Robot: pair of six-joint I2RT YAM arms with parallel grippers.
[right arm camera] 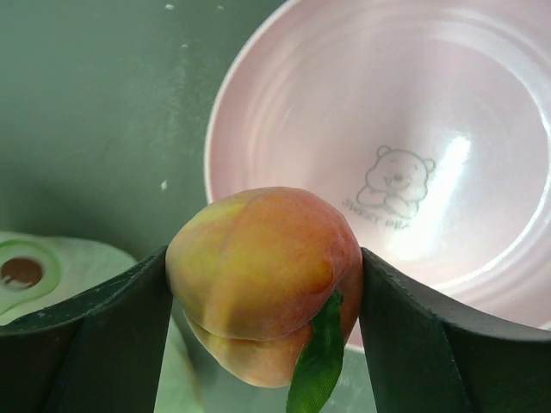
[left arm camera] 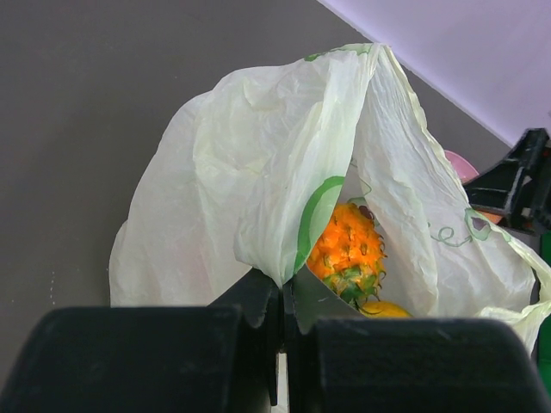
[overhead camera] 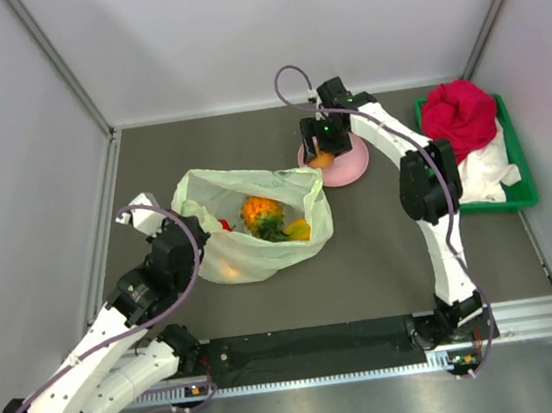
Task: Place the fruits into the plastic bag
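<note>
— What do we see on the dark gray tabletop (overhead camera: 208, 144)?
— We see a round pink plate (overhead camera: 355, 163) toward the back. It has a little bear (right arm camera: 394, 183) drawn inside.
— And over on the right side?
— We see a green tray (overhead camera: 519, 203) by the wall. A big red cloth (overhead camera: 459, 115) sits bunched up at its far end. A white cloth (overhead camera: 489, 168) lies in the tray too, closer to us.
— Do the plate and the tray touch?
— No, we see them sitting apart.

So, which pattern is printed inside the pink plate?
The pink plate shows a grey bear outline with lettering below, clearest in the right wrist view.
</note>
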